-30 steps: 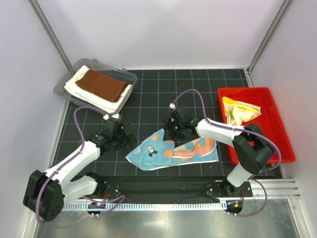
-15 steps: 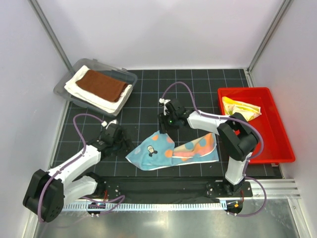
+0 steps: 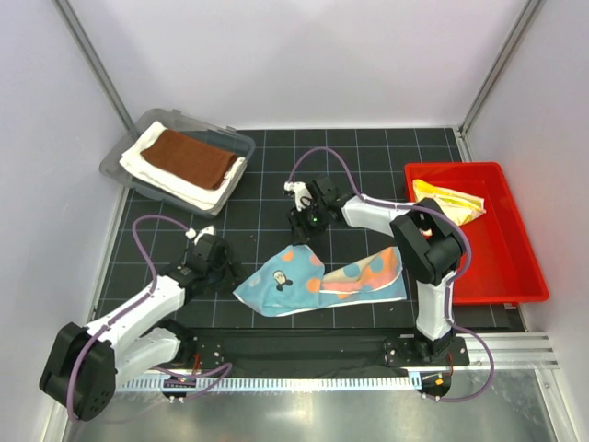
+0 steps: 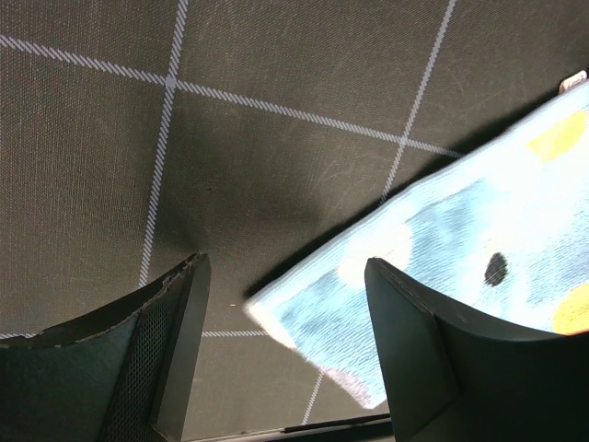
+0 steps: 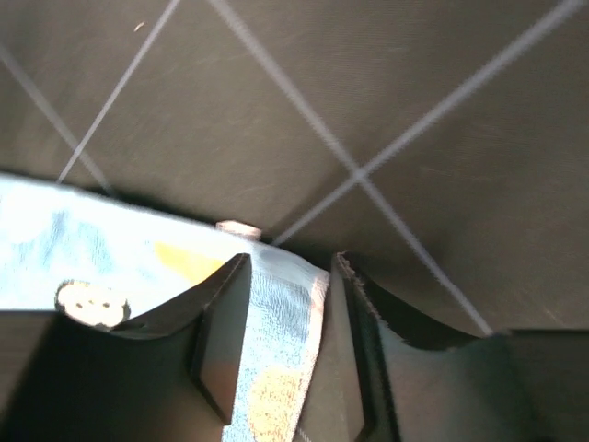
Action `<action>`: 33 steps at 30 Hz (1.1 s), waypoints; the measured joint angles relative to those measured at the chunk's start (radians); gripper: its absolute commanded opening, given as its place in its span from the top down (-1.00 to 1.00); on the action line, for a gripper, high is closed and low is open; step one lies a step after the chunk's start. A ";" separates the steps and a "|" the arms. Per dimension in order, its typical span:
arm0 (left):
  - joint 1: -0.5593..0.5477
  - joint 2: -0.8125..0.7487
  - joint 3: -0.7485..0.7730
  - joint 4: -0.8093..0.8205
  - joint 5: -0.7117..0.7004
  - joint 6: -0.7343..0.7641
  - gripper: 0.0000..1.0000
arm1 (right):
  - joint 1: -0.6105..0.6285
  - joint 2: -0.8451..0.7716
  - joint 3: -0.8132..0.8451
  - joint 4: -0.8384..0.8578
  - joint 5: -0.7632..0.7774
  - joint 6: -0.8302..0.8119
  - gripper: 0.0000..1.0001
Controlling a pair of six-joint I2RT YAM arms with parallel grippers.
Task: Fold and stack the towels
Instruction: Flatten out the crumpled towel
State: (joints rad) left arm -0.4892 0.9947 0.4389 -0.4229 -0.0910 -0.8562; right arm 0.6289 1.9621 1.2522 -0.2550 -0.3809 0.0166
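The light-blue towel with coloured dots (image 3: pixel 322 276) lies loosely folded on the black mat. My left gripper (image 3: pixel 226 273) is open at its left corner. In the left wrist view that towel corner (image 4: pixel 442 267) lies flat between my fingers (image 4: pixel 175 350), and the left gripper (image 4: pixel 285 341) holds nothing. My right gripper (image 3: pixel 301 228) is at the towel's far corner. In the right wrist view the right gripper (image 5: pixel 290 341) straddles the towel's edge (image 5: pixel 276 359), jaws apart and not pinching. The rust-brown towel (image 3: pixel 189 158) lies on the cream-white towel (image 3: pixel 152 170). The yellow towel (image 3: pixel 446 204) is crumpled.
A clear grey tray (image 3: pixel 241 144) at the back left holds the cream and brown towels. A red bin (image 3: pixel 502 276) at the right holds the yellow towel. White walls and metal posts close in the mat. Both arms' cables loop above the mat.
My right gripper has swung left along the mat to the towel's far corner. My left gripper has drawn slightly back toward the near left. The towel has not moved.
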 measured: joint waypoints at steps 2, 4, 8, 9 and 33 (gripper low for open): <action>0.000 -0.005 0.000 0.000 -0.001 0.000 -0.43 | 0.000 0.003 0.001 -0.010 -0.039 -0.026 0.11; 0.000 -0.011 0.000 0.000 -0.002 0.000 -0.43 | 0.000 0.003 -0.001 -0.026 -0.071 -0.049 0.14; 0.000 -0.026 0.000 0.001 0.001 0.004 -0.43 | -0.001 0.000 -0.014 -0.031 -0.104 -0.077 0.60; 0.000 -0.029 -0.002 0.005 0.009 0.006 -0.46 | -0.002 0.000 -0.022 -0.032 -0.106 -0.079 0.76; -0.014 0.201 0.063 0.182 0.149 0.061 -0.51 | -0.182 -0.175 -0.203 0.007 -0.023 0.076 0.98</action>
State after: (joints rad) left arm -0.5037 1.1957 0.5018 -0.2413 0.0578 -0.7948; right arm 0.4473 1.7874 1.0489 -0.2481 -0.4042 0.0921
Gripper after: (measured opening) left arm 0.786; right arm 0.038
